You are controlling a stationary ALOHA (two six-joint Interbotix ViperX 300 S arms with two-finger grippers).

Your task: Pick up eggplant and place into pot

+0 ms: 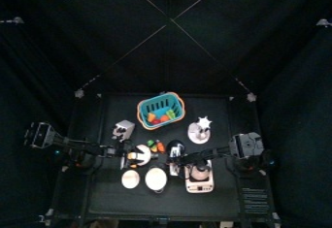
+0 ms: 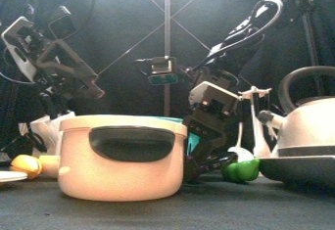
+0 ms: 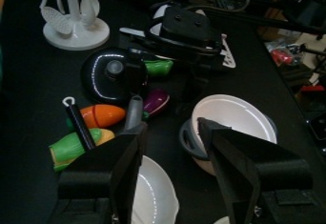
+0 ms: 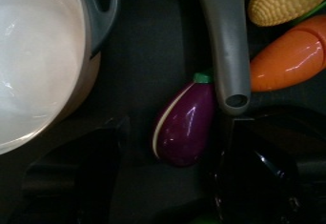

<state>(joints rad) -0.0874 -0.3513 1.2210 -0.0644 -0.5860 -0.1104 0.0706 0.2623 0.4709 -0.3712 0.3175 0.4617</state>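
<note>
While both black arms hang over the small black table [image 1: 104, 208], a cream, round-bodied pot [image 2: 120, 158] with a dark oval handle stands at the table's front edge. A white kettle with a black handle [image 2: 304, 121] stands toward the front right corner. A teal basket [image 1: 161, 110] holding colourful pieces rests near the back edge. A white utensil rack [image 3: 69, 18] stands right of the basket. The right gripper [image 4: 173, 185] is spread wide and holds nothing, lowered around the small glossy purple eggplant with a green cap [image 4: 188, 121], which lies on the tabletop between the pot's rim and a grey handle [image 4: 224, 37]. The left gripper [image 3: 173, 161] is parted and carries nothing.
</note>
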